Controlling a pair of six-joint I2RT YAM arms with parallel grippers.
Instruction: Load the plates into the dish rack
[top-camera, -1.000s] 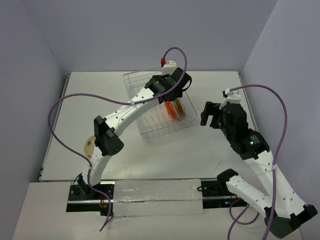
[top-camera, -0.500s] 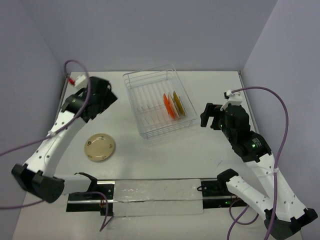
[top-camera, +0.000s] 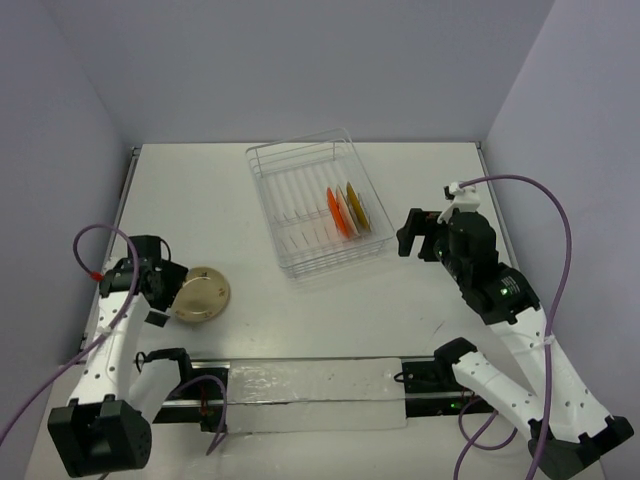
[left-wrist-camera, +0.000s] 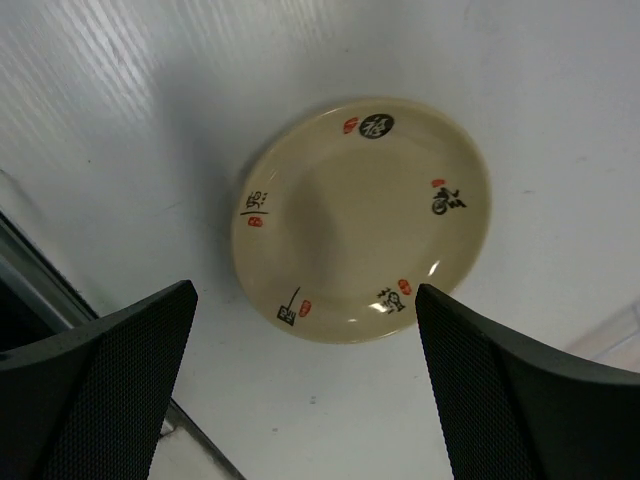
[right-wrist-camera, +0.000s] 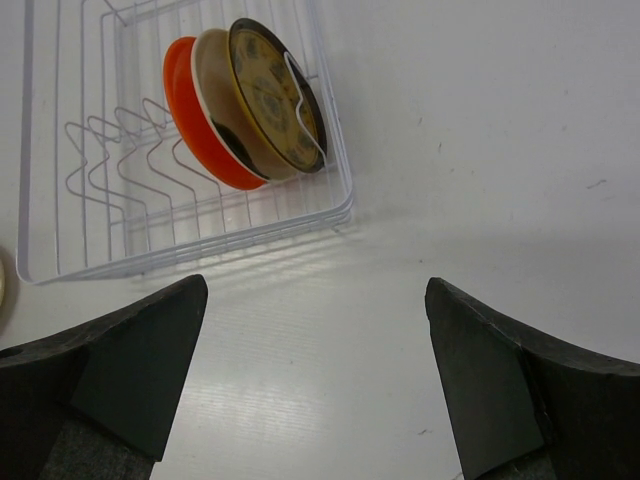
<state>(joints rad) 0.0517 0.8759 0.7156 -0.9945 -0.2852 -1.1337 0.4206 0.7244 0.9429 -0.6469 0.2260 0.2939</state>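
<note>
One cream plate (left-wrist-camera: 362, 220), dark-and-red markings

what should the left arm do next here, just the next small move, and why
Probably lower the left gripper to the rim of the cream plate and close on it. Its jaws stand open just above that plate, which lies flat on the table, the only one outside the dish rack. Three plates already stand in the rack.

In the white wire dish rack (top-camera: 300, 195), the orange-red plate (top-camera: 337, 212), a cream plate (top-camera: 346, 208) and the mustard-yellow plate (top-camera: 356, 206) stand on edge, side by side. The second cream plate (left-wrist-camera: 362, 220), with small dark and red markings, lies flat on the counter (top-camera: 200, 200), well apart from the rack.
</note>
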